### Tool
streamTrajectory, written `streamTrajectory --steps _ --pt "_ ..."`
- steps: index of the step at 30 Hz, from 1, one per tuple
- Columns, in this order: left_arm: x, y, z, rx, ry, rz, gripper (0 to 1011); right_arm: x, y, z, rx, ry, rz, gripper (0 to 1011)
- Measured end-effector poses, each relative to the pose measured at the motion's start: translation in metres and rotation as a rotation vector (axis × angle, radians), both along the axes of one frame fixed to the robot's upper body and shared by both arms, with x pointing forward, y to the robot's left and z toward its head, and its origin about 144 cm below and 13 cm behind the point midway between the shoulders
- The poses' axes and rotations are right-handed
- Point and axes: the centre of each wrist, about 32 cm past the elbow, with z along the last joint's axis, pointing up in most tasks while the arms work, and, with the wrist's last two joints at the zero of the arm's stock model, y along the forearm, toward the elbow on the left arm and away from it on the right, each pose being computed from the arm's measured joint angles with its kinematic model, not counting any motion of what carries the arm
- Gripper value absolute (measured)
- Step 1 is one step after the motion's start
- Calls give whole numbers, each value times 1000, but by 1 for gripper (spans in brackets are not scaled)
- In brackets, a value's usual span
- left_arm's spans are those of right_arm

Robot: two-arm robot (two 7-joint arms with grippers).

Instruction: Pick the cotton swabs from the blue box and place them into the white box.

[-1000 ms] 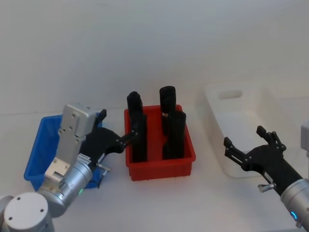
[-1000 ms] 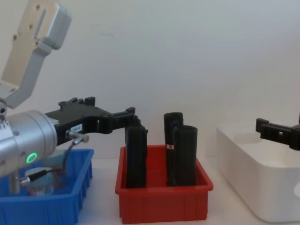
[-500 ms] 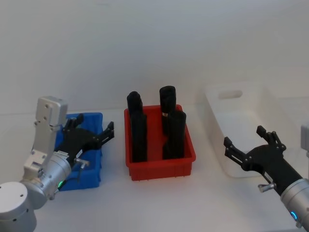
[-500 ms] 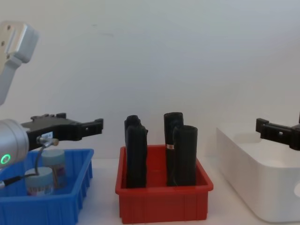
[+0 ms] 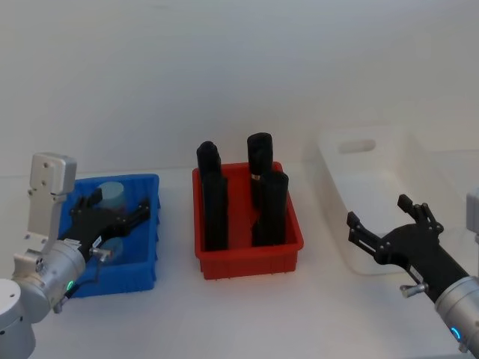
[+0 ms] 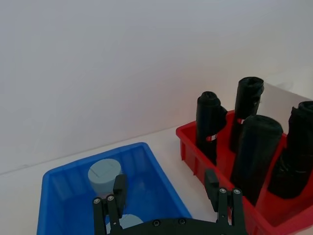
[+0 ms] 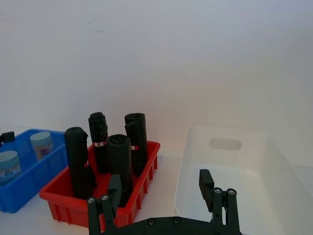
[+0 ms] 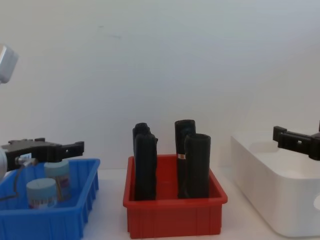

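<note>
The left end effector point(image 5: 123, 213) hovered toward the near-left corner of the white worktop point(image 5: 247, 318), over the shallow rectangular blue plastic box point(image 5: 127, 273). Its two black fingers were spread apart and gripped nothing. In the chest view it hung just above the box's contents, with a small gap below it.

The right end effector point(image 5: 378, 212) was held in the air toward the near-right corner of the worktop, at the near end of the large white smooth plastic box point(image 8: 270, 200). Its fingers were likewise spread and empty.

The blue box stood toward the left edge of the worktop. It held two cotton swab containers, both upright: small clear cylindrical jars with pale blue lids and blue-red labels. The nearer cotton swab jar point(image 8: 42, 193) stood beneath the left end effector. The farther cotton swab jar point(image 8: 57, 173) stood just behind it, toward the far wall of the box.

A red rectangular plastic bin point(image 5: 251, 262) stood mid-worktop, just beside the blue box on its right. It held four tall black cylinders point(image 5: 269, 209), standing roughly upright in two near and two far positions.

The white box stood toward the right edge, apart from the red bin, and ran from the right end effector toward the far edge. The visible part of its interior contained no jar.
</note>
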Motion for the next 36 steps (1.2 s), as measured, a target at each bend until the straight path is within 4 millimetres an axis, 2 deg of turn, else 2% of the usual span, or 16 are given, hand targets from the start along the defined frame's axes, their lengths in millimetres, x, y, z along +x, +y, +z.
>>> streamTrajectory --steps 13,36 --pt "4 16 -7 12 65 31 1003 0 0 0 0 0 0 1002" --pt "11 31 -22 14 144 32 1003 0 0 0 0 0 0 1002"
